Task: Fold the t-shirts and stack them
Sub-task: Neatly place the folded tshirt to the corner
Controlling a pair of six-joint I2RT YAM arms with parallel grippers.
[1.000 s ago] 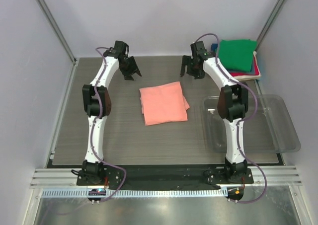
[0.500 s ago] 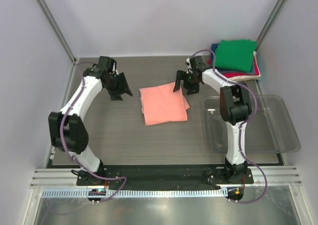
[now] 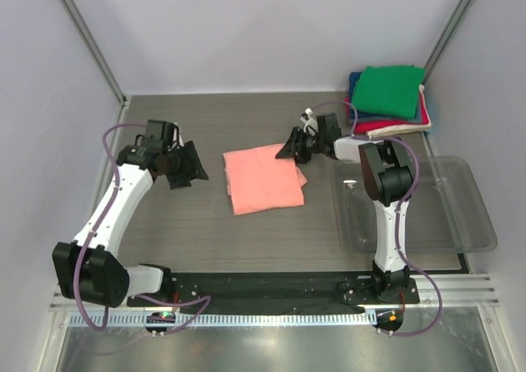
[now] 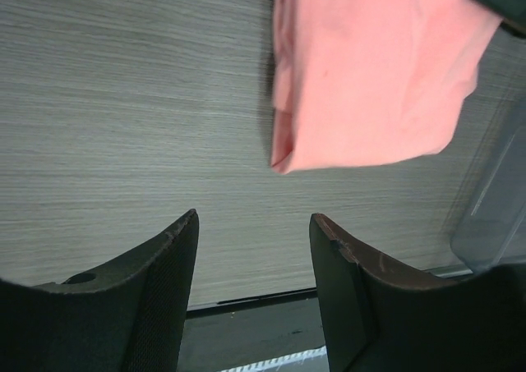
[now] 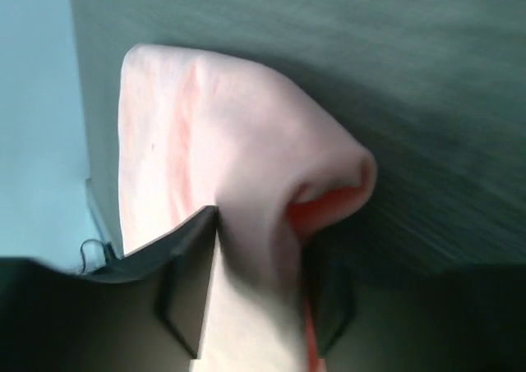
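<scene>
Clear plastic tray (image 3: pixel 454 214) on wood-grain table (image 3: pixel 205 228)

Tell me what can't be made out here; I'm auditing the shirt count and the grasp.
Lower shirts in the far-right pile: top external, the green shirt covers them; only coloured edges show, so no count.
Gripped corner of the pink shirt: top external, the right hand hides it; the right wrist view is blurred.
Pink shirt's far part: left wrist, cut off by the top edge.
</scene>
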